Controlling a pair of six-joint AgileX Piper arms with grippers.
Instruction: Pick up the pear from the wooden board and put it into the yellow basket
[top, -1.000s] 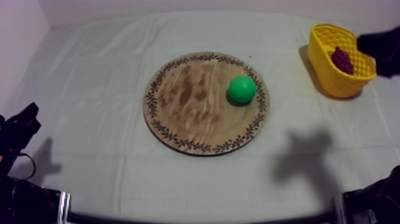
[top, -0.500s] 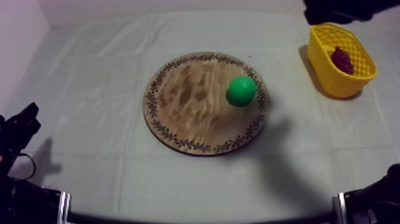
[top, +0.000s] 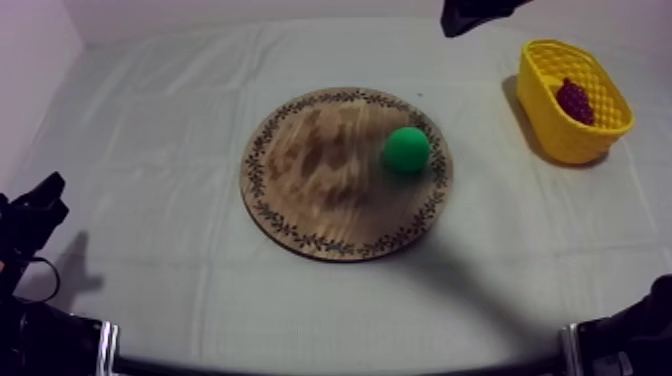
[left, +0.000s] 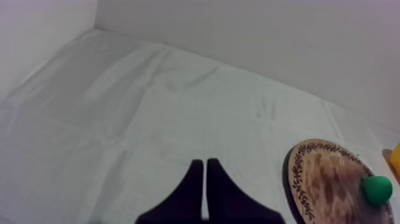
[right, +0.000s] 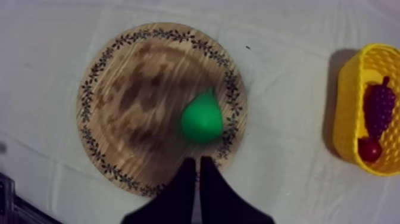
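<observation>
The right gripper (right: 197, 159) is poised above the board (right: 128, 89), fingers pressed together, empty. The pear (right: 202, 119) is seen on the board, at its rim nearest the basket (right: 344, 128), just ahead of the fingertips, stem pointing away; this arm is judged nearer.

Soft, even light (perhaps overhead); a faint shadow (top: 478, 268) dims the cloth (top: 150, 150) beside the board (top: 300, 185).

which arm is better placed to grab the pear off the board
Right. The right gripper hangs shut over the wooden board with the pear just ahead of it, and the yellow basket is on that side. The left gripper sits shut over bare cloth, well short of the board.
</observation>
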